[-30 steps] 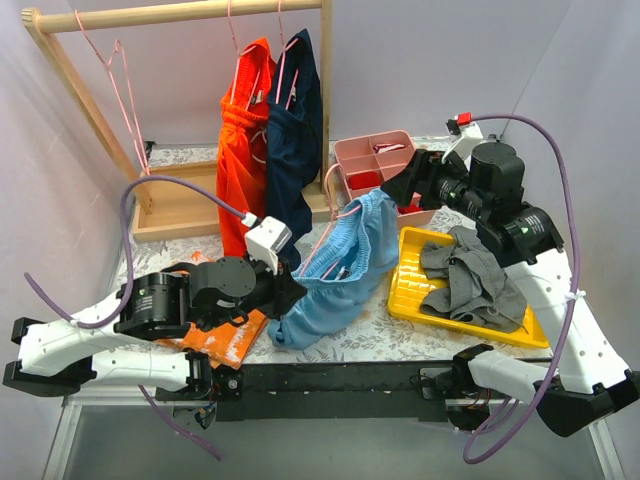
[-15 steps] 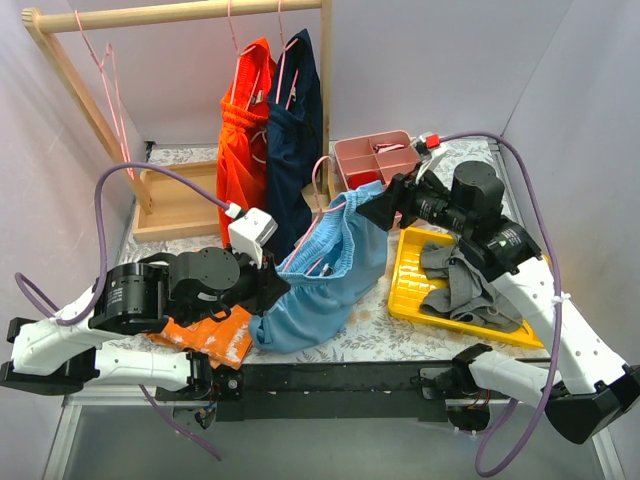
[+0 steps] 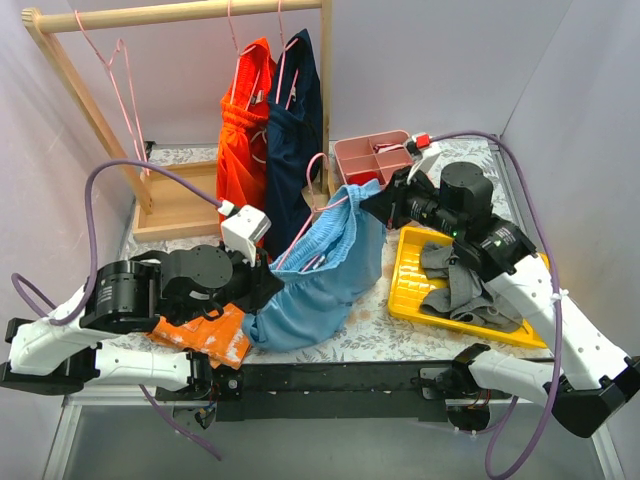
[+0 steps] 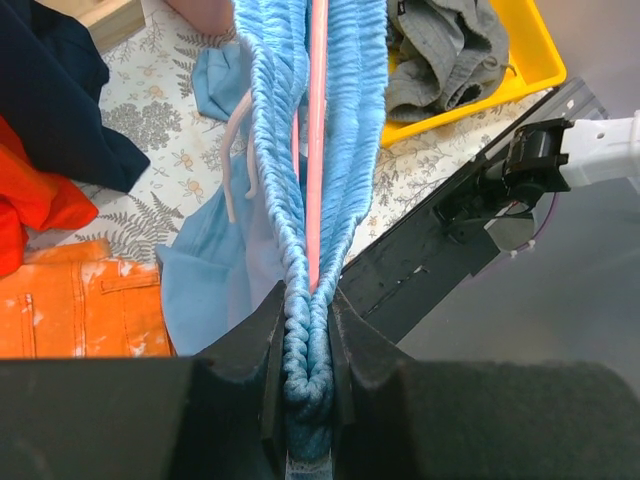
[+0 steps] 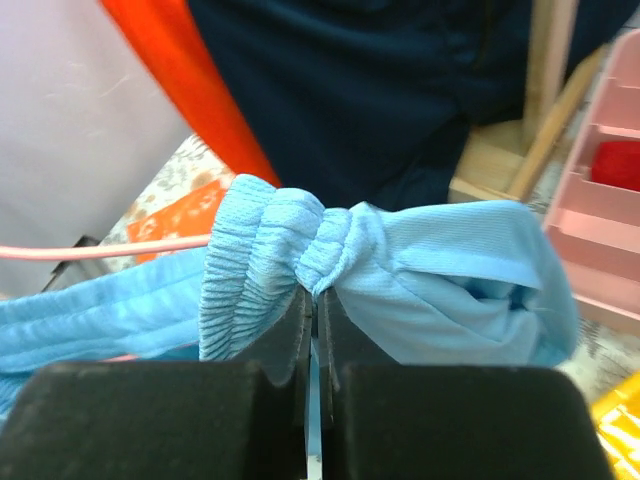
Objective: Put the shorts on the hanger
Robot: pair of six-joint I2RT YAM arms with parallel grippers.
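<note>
The light blue shorts (image 3: 320, 275) hang stretched between my two grippers above the table. My left gripper (image 3: 268, 285) is shut on the near end of the gathered waistband (image 4: 345, 120). A bar of the pink hanger (image 4: 317, 150) runs inside the waistband, right up to the left gripper (image 4: 305, 330). The hanger's wire (image 3: 322, 225) shows above the fabric, its hook near the navy shorts. My right gripper (image 3: 372, 205) is shut on the far end of the shorts (image 5: 400, 260), jaws pinched on the bunched elastic at the right gripper (image 5: 315, 305). The hanger (image 5: 100, 248) shows at the left.
A wooden rack (image 3: 180, 15) at the back carries hung orange shorts (image 3: 238, 150), navy shorts (image 3: 295, 130) and spare pink hangers (image 3: 115, 80). A pink compartment tray (image 3: 375, 160) stands behind the right gripper. A yellow tray (image 3: 410, 290) holds grey clothes (image 3: 470, 280). An orange garment (image 3: 205, 335) lies front left.
My right gripper has come in to the far end of the waistband and shut on it. The left arm has drawn back a little leftwards with its end.
</note>
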